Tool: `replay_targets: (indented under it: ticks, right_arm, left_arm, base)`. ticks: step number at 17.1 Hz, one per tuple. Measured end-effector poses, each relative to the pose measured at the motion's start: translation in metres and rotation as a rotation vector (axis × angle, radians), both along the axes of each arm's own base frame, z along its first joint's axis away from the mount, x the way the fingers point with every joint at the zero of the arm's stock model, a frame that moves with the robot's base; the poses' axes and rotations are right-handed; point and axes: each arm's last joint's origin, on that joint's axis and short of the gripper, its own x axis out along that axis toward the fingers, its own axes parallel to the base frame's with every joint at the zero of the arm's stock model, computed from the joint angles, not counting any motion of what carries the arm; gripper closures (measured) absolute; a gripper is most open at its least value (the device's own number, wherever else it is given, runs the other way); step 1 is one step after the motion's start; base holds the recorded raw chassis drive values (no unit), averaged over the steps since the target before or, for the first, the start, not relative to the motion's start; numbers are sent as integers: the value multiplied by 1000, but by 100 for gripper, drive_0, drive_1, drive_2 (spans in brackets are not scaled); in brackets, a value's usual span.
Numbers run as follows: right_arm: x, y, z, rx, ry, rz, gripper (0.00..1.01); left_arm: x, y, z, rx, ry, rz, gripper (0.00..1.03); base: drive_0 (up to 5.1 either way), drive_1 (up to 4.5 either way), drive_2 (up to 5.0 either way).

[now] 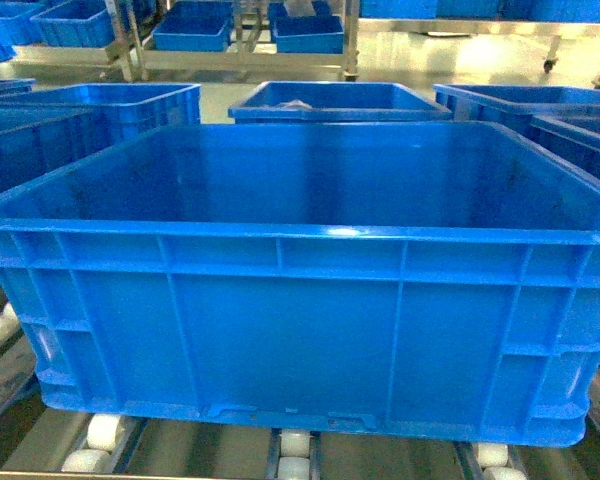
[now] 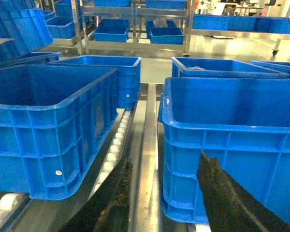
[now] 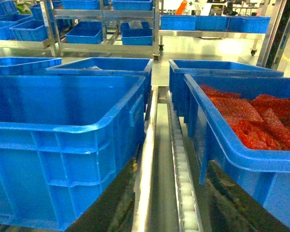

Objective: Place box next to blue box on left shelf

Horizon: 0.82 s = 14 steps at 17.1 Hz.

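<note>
Box: the box (image 1: 290,330) fills the head view, empty, upright, its floor bare; it sits on the shelf (image 1: 230,450), its near wall just above the white rollers (image 1: 102,432).
Box in wrist views: in the left wrist view it is the crate (image 2: 232,145) on the right; in the right wrist view it is the crate (image 3: 63,140) on the left.
Left neighbour: another blue crate (image 2: 43,130) stands on the same roller deck to the left, apart from the box, with a metal rail (image 2: 147,154) and a row of rollers (image 2: 117,140) in the gap.
Right neighbour: a blue crate (image 3: 241,145) holding red material (image 3: 251,118) stands to the right, apart from the box across a second rail (image 3: 150,159) and roller row (image 3: 181,174).
Behind: more blue crates (image 1: 335,100) stand in a row past the box; further off, racks (image 3: 106,29) carry smaller blue trays.
Left hand: two dark fingers (image 2: 227,193) show at the bottom of the left wrist view, spread apart, one in front of the box's wall and one over the gap; whether they touch the box I cannot tell.
Right hand: only dark blurred shapes low in the right wrist view; apart or together, I cannot tell.
</note>
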Motion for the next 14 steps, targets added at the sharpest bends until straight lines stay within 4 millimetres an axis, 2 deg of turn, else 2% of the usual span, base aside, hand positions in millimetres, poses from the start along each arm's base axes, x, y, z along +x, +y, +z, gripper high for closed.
replay_targets:
  ticks: [3,5,7,10,14]
  right_arm:
    - [0,0,0,0,0,0,31]
    - [0,0,0,0,0,0,3]
    - [0,0,0,0,0,0,1]
    - [0,0,0,0,0,0,4]
    - [0,0,0,0,0,0,3]
  left_arm:
    - [0,0,0,0,1,0,30]
    - [0,0,0,0,0,0,5]
    - [0,0,0,2,0,0,3]
    - [0,0,0,2,1,0,5]
    - [0,0,0,2,0,0,5]
  base:
    - [0,0,0]
    - [0,0,0]
    - [0,0,0]
    - [0,0,0]
    - [0,0,0]
